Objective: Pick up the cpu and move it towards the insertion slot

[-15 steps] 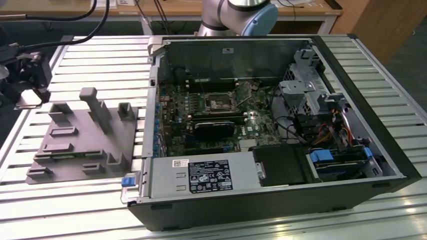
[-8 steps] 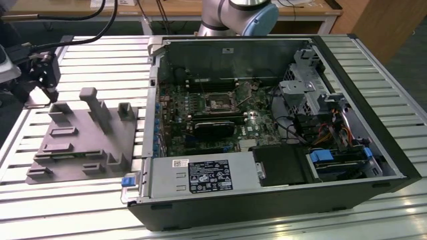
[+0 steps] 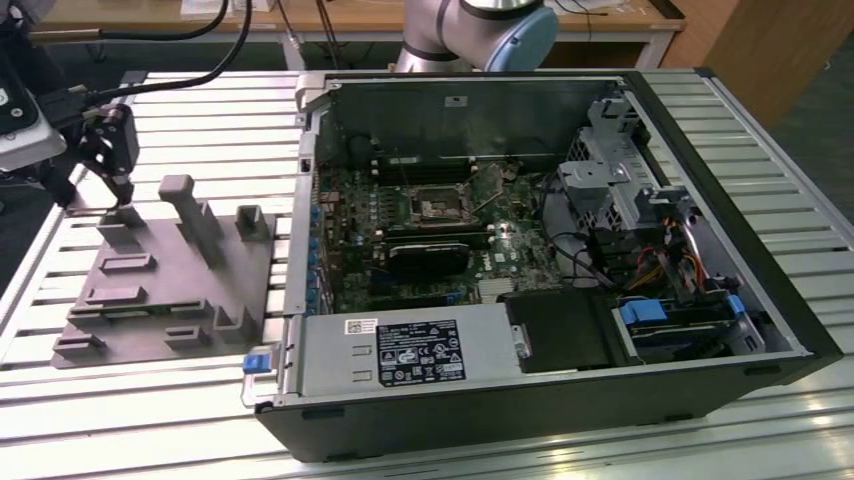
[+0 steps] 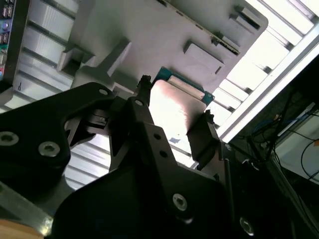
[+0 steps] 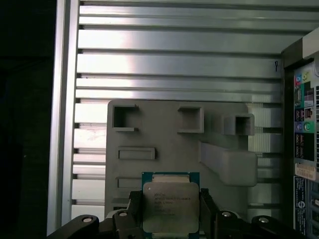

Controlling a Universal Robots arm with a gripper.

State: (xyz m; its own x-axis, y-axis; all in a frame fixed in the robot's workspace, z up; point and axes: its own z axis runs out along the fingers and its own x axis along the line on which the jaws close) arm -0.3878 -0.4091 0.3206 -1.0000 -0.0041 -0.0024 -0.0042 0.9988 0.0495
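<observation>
At about nine o'clock in the exterior view, the gripper [image 3: 119,193] hangs low over the grey holder plate [image 3: 147,300], which lies on the metal table [image 3: 174,420]. The open computer case [image 3: 534,410] sits at about three o'clock from it.

The cpu [image 5: 170,206] is right between the two black fingers [image 5: 133,211] in both wrist views. It lies flat, shiny side up, with a thin green edge around it. The fingers are closed in on its two sides and look to touch both edges, so I judge they have hold of it. The chip looks to be up off the plate, already lifted away.

The insertion slot [image 3: 437,207] is inside the case, on the green board, at about three o'clock from the gripper and well apart from it. It has a shiny frame and a dark middle.

The step in hand looks like the carry towards the slot. To do it well, the squeeze should be even on both sides and gentle — the chip is thin and could tip or slip. It should stay flat. Tall grey posts [image 3: 187,215] stand on the plate near the gripper, at about three o'clock from it, so the chip has to rise above them — and above the case wall [image 3: 308,130] too.
</observation>
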